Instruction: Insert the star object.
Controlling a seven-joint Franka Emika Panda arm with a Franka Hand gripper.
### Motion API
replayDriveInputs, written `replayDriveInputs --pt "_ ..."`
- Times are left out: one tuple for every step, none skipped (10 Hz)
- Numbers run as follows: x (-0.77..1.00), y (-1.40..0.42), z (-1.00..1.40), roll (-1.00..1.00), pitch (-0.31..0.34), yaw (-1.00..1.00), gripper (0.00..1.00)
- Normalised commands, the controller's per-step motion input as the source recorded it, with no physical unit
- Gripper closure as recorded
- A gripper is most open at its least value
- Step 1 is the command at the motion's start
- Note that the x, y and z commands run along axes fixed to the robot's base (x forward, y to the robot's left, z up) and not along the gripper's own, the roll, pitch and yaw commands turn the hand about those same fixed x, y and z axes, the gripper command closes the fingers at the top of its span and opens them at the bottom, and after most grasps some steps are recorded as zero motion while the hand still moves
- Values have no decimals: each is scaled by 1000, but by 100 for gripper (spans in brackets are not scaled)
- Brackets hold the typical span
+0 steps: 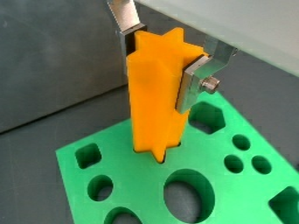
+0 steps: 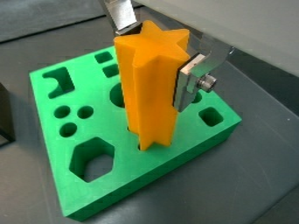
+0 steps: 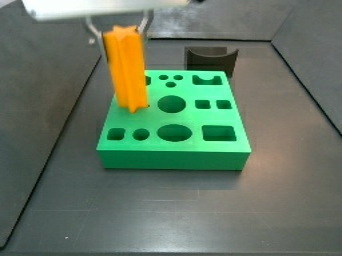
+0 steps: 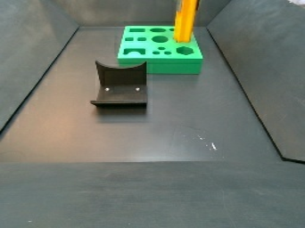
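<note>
My gripper (image 1: 162,57) is shut on the star object (image 1: 155,96), a tall bright orange prism with ridged sides, gripped near its upper end between the silver fingers (image 1: 193,80). It is held upright over the green block (image 1: 128,188) with shaped holes. Both wrist views show the grip, and the star's top face shows in a wrist view (image 2: 149,52). In a side view the star object (image 3: 127,68) stands at the block's (image 3: 174,140) far left part, under the gripper (image 3: 120,28). Its lower end is at the block's top face; I cannot tell whether it sits in a hole.
The dark fixture (image 4: 119,87) stands on the grey floor in front of the green block (image 4: 161,49); it also shows in a side view (image 3: 210,58) behind the block. Dark walls (image 4: 36,71) enclose the floor on the sides.
</note>
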Motion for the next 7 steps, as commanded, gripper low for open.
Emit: replayDriveInputs --pt "0 0 -514 46 -91 20 100" --pt "0 -3 -511 77 -66 3 100" --pt "51 -20 -509 80 -11 0 100" --pt "97 -23 -491 83 0 0 100" --pt "123 -11 -569 71 0 0 100" --pt "100 20 -63 -61 0 -14 100" --pt "0 0 0 1 0 0 100"
